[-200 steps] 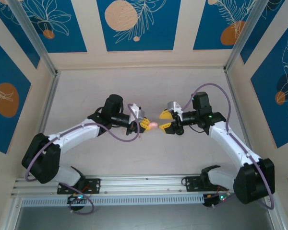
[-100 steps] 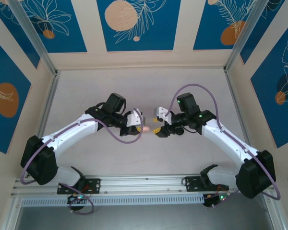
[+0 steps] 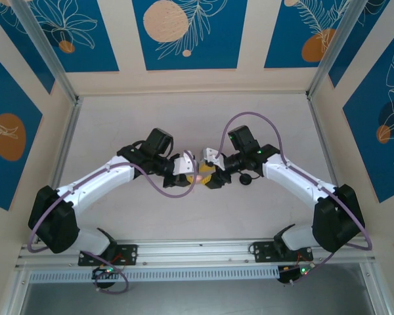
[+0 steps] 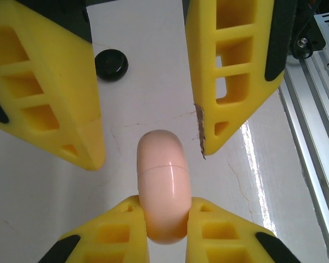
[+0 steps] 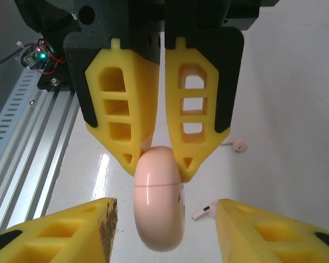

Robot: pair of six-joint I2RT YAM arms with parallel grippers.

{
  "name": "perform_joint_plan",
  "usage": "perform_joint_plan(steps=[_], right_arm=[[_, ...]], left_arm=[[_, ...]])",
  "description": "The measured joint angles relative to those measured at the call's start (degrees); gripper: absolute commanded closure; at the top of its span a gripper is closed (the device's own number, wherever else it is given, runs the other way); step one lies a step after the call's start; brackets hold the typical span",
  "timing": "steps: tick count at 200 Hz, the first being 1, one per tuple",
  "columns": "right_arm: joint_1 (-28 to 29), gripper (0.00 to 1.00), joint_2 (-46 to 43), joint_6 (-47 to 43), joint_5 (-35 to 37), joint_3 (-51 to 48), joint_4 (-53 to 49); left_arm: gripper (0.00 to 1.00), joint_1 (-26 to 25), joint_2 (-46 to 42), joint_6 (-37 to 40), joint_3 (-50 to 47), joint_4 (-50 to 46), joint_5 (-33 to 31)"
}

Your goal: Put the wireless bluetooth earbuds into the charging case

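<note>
My left gripper [image 4: 163,207] is shut on a closed pale pink charging case [image 4: 162,186], holding it on edge above the table. My right gripper [image 5: 164,211] stands open, one finger on each side of the pink case's [image 5: 158,205] free end, apart from it. From above, the two grippers meet at mid-table: left gripper [image 3: 194,174], right gripper [image 3: 211,174], pink case [image 3: 201,177] between them. Two pale pink earbuds lie on the table below, one [image 5: 205,211] near, the other [image 5: 238,146] farther off. The black earbuds are out of view.
A round black case [image 3: 245,178] lies on the table just right of the right gripper, also visible as the black case [image 4: 111,64] from the left wrist. An aluminium rail [image 3: 197,251] runs along the near edge. Patterned walls enclose the table.
My right gripper has moved left, still open, until its fingers flank the pink case. My left gripper shifted slightly left with the case, then held still. The black case has stayed in place.
</note>
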Motion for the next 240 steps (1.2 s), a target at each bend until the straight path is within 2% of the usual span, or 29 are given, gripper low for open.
perform_joint_plan(steps=[34, 67, 75, 100, 117, 172, 204, 240], right_arm=[[0.1, 0.57, 0.8, -0.4, -1.3, 0.0, -0.3], [0.1, 0.77, 1.2, -1.6, -1.5, 0.2, -0.9], [0.0, 0.80, 1.3, -2.1, -1.5, 0.4, -1.1], [-0.8, 0.83, 1.2, -2.8, -2.4, 0.6, -1.2], [-2.3, 0.84, 0.2, -2.8, -4.6, 0.3, -0.7], [-10.3, 0.84, -9.2, 1.3, -15.9, -8.3, 9.1], [-11.7, 0.84, -9.5, 2.9, -21.2, -9.3, 12.2], [-11.9, 0.84, -9.5, 3.5, -23.8, -9.3, 13.3]], left_arm=[[0.84, -0.1, 0.0, -0.2, 0.5, 0.1, 0.0], [0.82, -0.1, 0.0, -0.5, 0.5, 0.0, 0.1], [0.77, -0.2, 0.0, -0.5, 0.6, 0.0, 0.0], [0.47, -0.2, 0.0, -2.1, 0.5, 1.2, -0.5], [0.41, -0.2, -0.5, -3.2, -1.4, 5.6, -0.4], [0.41, -0.1, -2.8, -9.9, -9.2, 21.0, 5.4], [0.44, -0.1, -2.8, -15.2, -11.6, 30.3, 9.2], [0.51, -0.1, -2.8, -21.7, -13.5, 39.9, 12.9]])
